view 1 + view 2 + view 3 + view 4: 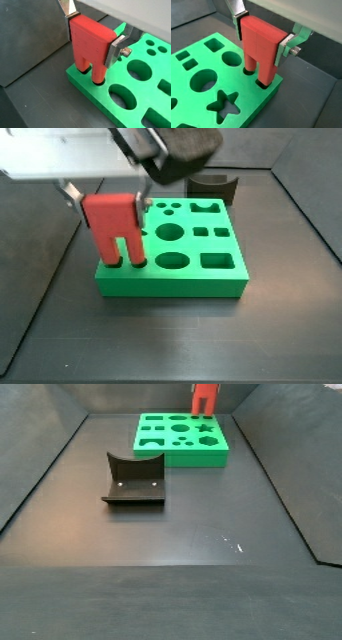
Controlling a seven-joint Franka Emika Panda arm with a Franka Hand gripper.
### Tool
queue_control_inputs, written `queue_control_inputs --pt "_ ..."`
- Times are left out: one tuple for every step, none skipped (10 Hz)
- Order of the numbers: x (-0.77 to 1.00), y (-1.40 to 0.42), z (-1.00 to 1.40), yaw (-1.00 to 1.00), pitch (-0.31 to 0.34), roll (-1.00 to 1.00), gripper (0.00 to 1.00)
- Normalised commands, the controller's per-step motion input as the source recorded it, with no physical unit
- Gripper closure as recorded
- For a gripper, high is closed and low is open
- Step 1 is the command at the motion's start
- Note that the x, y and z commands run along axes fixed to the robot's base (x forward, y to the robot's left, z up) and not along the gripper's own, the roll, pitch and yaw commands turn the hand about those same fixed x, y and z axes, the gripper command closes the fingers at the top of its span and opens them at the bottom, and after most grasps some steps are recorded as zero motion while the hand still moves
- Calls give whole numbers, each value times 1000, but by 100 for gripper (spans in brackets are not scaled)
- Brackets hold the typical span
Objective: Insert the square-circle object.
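Wrist view: tool [93,34] clamped on the square-circle object [90,44], a red flat block with two prongs pointing down. One silver finger plate [69,17] sits on each narrow side edge, the jaws parted by the block's width. Both prong tips sit in openings at a corner of the bright green cut-out board [80,77]; depth of entry cannot be told. Wrist view from the opposite side: same grip by the tool [264,34] on the red block [261,46], which stands upright. The prong tips are at two holes along the edge of the green board [254,97], beside a round cut-out and near a star-shaped one. Side view: tool [107,200] holds the red block [110,220] over one end of the green board [174,285], prong ends level with the board's top. The dark fixture [211,188] stands just behind the board. Side view down the dark counter [201,524]: green board [187,456] lies near the far edge. The red block [203,399] stands at the board's far right corner, and the tool is cut off by the frame. The fixture [134,481] is towards the counter's middle, apart from the board.
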Motion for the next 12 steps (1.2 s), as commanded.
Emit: queue_control_inputs --pt "309 0 -234 0 111 217 100" --pt "0 0 -249 26 19 183 100" --pt "0 0 -283 51 0 156 100" --pt "-46 0 -383 60 0 194 100" --pt "-371 0 -314 0 -26 114 100" --pt "-320 0 -286 0 -19 63 100" --pt "-166 0 -254 3 -1 0 100" --pt "0 -3 -300 40 0 0 100" --pt "243 -29 -560 0 -10 33 100" --pt "431 0 -674 0 4 77 100" --pt "429 0 -631 -9 73 111 100" --pt "306 0 -477 -11 67 110 100"
